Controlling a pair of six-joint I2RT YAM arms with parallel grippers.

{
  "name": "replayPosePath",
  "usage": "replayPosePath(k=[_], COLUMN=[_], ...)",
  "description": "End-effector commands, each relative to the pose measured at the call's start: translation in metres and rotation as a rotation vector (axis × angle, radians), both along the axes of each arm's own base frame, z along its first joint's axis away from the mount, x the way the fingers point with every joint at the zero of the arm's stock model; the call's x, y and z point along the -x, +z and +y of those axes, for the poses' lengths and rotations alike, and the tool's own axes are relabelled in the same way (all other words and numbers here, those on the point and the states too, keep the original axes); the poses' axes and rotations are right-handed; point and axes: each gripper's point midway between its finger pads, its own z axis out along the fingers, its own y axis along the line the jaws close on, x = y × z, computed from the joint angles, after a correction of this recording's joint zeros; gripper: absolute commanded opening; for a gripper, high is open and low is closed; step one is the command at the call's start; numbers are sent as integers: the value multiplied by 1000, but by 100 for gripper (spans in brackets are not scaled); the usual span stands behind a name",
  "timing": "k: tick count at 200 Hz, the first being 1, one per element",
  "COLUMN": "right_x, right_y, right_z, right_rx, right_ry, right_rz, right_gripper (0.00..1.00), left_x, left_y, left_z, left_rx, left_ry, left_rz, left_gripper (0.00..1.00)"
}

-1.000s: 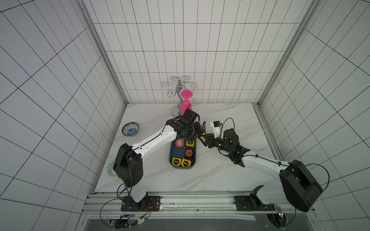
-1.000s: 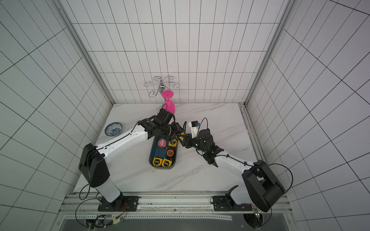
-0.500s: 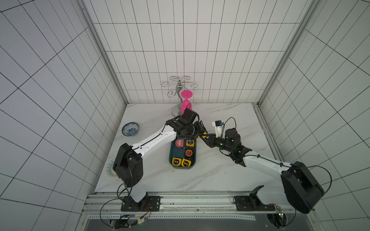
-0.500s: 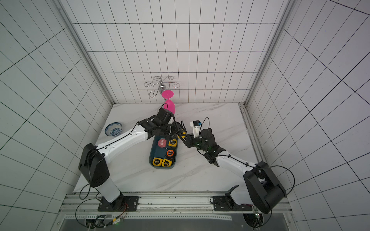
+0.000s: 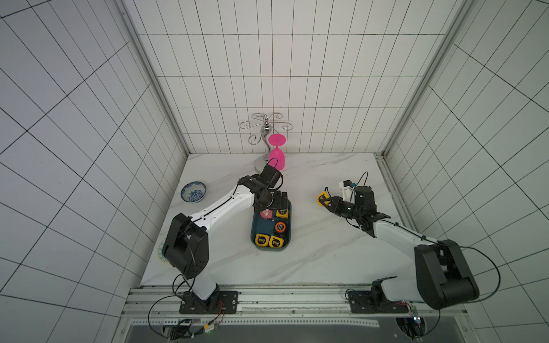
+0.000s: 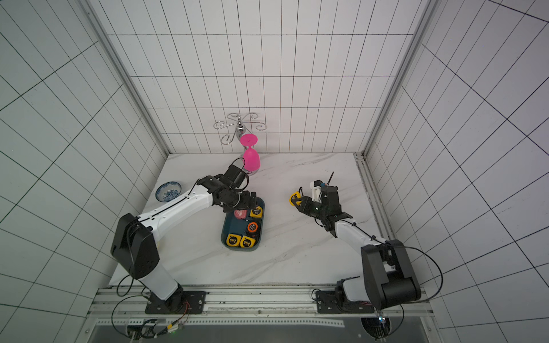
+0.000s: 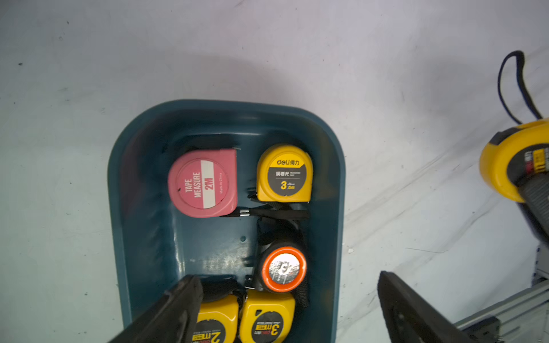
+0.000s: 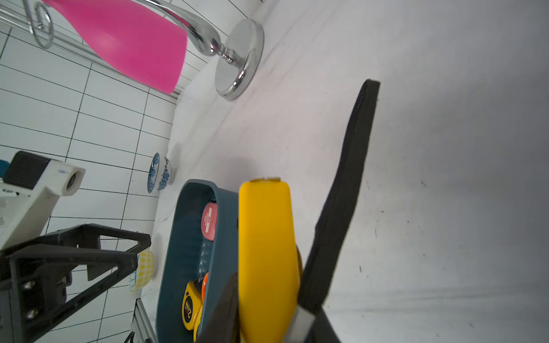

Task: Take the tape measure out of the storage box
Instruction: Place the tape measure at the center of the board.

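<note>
right gripper [image 5: 328, 201] grips yellow tape measure [image 8: 265, 237], seemingly above table [image 5: 315, 252]

In both top views the left gripper [image 5: 281, 199] is covering part of the far end of the storage box [image 5: 254, 234], and the labels inside are showing too small for us to read. The left arm [image 5: 219, 208] is hiding most of a yellow-patterned bowl [image 5: 160, 252] at the near left. In the left wrist view the edge is cutting off the 3m tape measure [image 7: 267, 325] and the 2m tape measure [image 7: 215, 326], one finger [image 7: 169, 311] overlapping the latter. The right wrist view is cropping the held yellow tape measure [image 8: 267, 252].
</note>
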Motion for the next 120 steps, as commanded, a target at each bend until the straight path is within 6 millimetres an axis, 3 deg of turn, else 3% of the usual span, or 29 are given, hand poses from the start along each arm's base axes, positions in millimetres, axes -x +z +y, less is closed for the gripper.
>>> replayPosePath(k=[1,70,120], right_x=[-7,-22,-22], right_y=[-3,-39,-54], right_z=[-9,-43,-55], right_rx=[-22,21,17], right_ry=[-10,-62,-80], right_rz=[76,242,313], right_gripper=[0,3,17], left_x=[5,15,25], left_y=[-6,-34,-47], left_z=[8,2,-2], left_rx=[-64,-75,-109], left_ry=[-96,-198,-242], left_rz=[-28,36,58], left_gripper=[96,91,88])
